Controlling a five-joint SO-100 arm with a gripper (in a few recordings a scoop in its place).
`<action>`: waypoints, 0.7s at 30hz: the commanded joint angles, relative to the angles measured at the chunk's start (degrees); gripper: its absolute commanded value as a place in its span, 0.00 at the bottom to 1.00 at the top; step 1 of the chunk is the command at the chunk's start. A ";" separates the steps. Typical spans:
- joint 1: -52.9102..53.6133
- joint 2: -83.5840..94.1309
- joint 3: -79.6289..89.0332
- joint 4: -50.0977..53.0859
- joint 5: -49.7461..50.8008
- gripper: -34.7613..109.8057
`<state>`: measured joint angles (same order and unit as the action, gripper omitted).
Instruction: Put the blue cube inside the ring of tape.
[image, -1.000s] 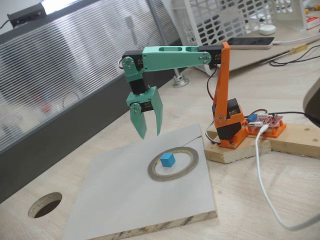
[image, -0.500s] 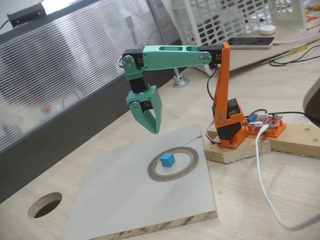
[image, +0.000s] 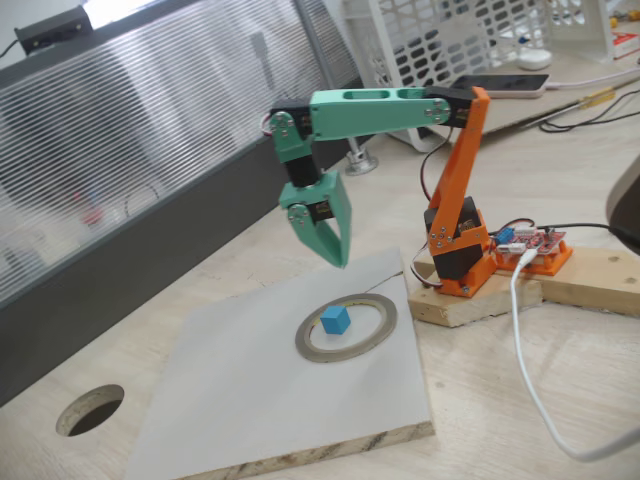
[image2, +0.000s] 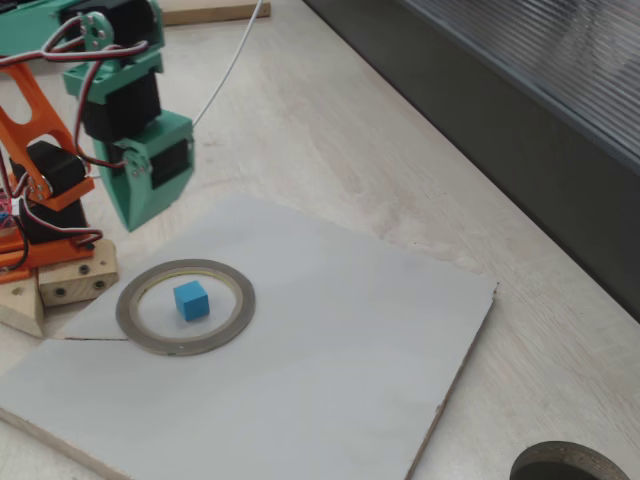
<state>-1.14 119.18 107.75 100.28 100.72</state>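
The blue cube (image: 335, 320) (image2: 191, 300) is set inside the ring of tape (image: 346, 328) (image2: 185, 306), which lies on a board (image: 250, 400) (image2: 330, 370) on the bench (image: 560, 400). The gripper (image: 336, 258) is held above the board's far edge, behind the ring. A round hole (image: 90, 410) is found left of the board.

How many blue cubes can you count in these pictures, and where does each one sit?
1. In both fixed views the blue cube sits on the board inside the ring of tape, touching nothing else.

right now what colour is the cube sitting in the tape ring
Bright sky blue; the blue cube shows best in a fixed view.
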 joint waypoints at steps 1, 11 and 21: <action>-0.79 6.77 5.19 0.97 0.35 0.24; -0.79 15.64 16.96 1.05 0.44 0.24; -0.79 15.82 18.37 8.00 0.44 0.24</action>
<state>-1.14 133.86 125.07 106.88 100.72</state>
